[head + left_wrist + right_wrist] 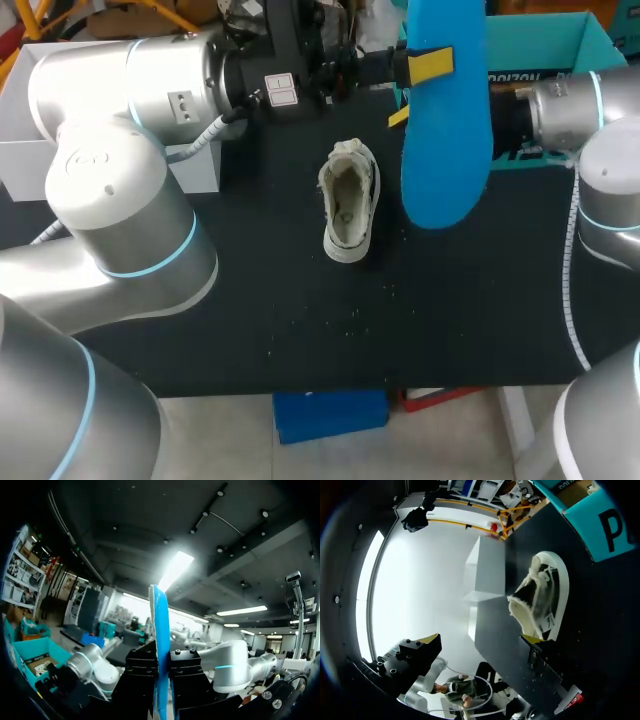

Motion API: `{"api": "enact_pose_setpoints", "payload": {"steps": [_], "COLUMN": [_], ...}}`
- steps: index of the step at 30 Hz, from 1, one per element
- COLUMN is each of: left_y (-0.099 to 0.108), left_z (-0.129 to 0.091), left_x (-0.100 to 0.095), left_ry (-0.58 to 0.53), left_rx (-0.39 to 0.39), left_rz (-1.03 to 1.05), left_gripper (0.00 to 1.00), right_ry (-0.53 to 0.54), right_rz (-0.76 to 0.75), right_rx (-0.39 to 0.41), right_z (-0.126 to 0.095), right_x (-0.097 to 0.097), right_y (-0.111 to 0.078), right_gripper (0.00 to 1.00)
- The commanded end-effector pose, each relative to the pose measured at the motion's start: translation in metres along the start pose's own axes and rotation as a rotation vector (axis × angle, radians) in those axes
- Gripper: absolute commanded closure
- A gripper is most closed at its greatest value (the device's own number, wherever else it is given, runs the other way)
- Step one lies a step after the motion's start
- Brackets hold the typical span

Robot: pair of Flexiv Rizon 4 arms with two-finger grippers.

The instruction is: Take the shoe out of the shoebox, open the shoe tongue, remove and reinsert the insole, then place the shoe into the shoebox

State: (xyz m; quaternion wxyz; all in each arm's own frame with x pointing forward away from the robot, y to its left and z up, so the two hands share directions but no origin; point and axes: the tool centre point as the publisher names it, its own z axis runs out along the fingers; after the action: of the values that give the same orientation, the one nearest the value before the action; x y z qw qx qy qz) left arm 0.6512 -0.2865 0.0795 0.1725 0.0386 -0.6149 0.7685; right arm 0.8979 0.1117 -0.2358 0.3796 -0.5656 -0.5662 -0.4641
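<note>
Your left gripper (161, 667) was clamped on the blue insole (161, 625), pressing its two flat faces and holding it upright above the table (470, 320). I would judge the insole light and bendable, so hold it near the middle. Your right gripper (480, 645) stood wide and held nothing. The white shoe (350, 205) sat on the table ahead of it, apart, opening upward.
</note>
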Motion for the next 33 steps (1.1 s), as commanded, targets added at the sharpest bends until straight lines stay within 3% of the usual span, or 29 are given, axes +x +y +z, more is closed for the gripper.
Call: {"api": "enact_pose_setpoints", "payload": {"steps": [1,9,11,16,33], "left_y": [0.004,0.062,0.072,0.094,0.094], "left_z": [-0.002,-0.024,-0.031,-0.048,-0.048], "left_x": [-0.008,-0.045,-0.052,-0.071,-0.071], "left_ry": [0.009,0.029,0.0,0.021,0.021], "left_rx": [-0.043,-0.078,-0.149,-0.202,-0.202], "left_rz": [0.2,0.282,0.323,0.347,0.347], "left_gripper": [1.0,1.0,1.0,1.0,1.0], "right_ry": [0.039,0.039,0.039,0.039,0.039], "right_rz": [-0.002,-0.002,-0.002,-0.002,-0.002], "right_rx": [0.0,0.0,0.0,0.0,0.0], "right_z": [0.001,0.001,0.001,0.001,0.001], "right_x": [-0.003,-0.003,-0.003,-0.003,-0.003], "right_y": [0.001,0.001,0.001,0.001,0.001], "right_gripper": [0.0,0.0,0.0,0.0,0.0]}}
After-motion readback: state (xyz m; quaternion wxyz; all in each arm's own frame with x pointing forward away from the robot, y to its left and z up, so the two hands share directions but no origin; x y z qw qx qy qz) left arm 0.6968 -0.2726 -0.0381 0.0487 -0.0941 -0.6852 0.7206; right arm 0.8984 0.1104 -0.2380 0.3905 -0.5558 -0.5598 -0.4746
